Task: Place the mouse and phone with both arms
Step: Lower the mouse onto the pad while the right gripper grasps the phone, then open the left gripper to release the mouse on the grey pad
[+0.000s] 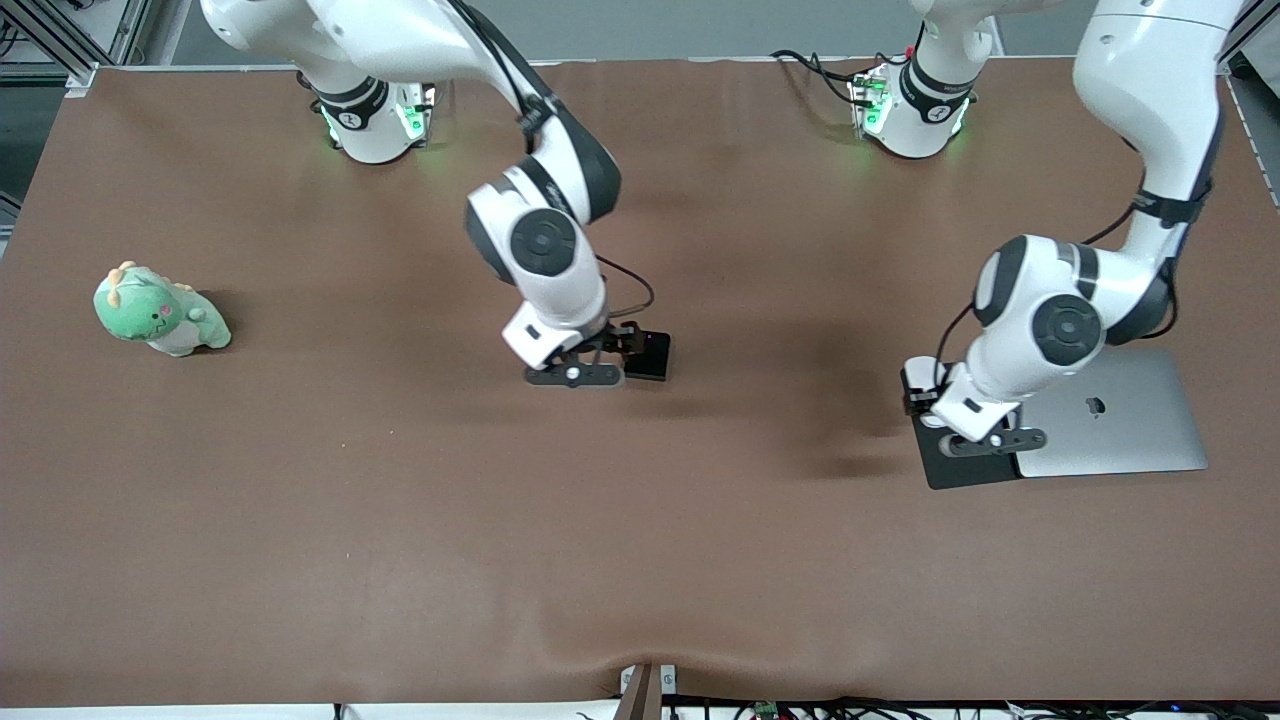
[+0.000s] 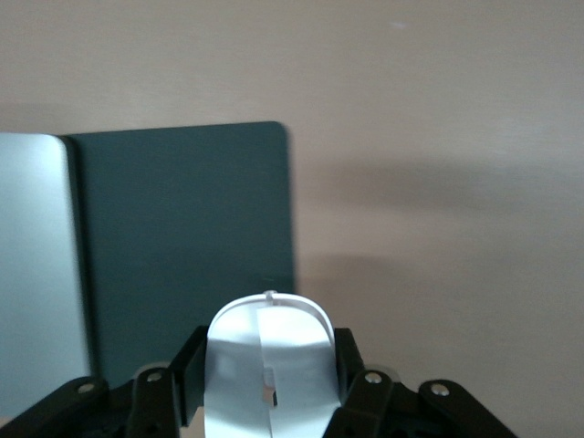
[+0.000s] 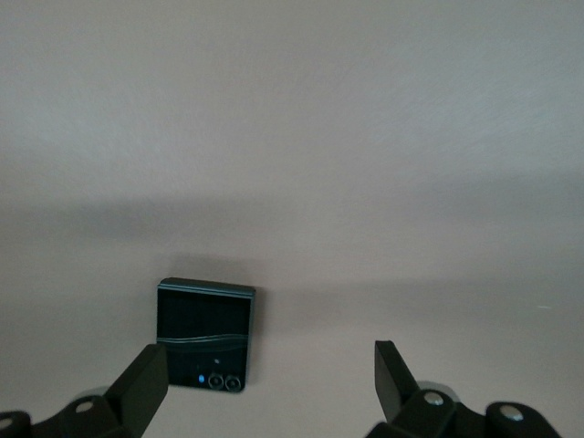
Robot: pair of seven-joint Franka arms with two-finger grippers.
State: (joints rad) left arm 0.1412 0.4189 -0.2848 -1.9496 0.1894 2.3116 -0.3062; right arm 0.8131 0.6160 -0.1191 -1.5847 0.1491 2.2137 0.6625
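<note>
While the left end effector (image 2: 269, 388) grips the mouse (image 2: 269, 360) across its width over the black pad (image 1: 965, 465), the phone (image 1: 648, 355) lies flat on the table (image 1: 400, 520). The right end effector (image 3: 269, 383) hangs spread above it, the phone's camera edge under one finger (image 3: 141, 388).

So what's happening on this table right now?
Two arms are at work. The left claw is shut on the white mouse, holding it over the black pad that lies beside the closed silver laptop. The right claw is open, with the black phone lying flat on the table and not gripped. A green plush toy sits untouched toward the right arm's end.
</note>
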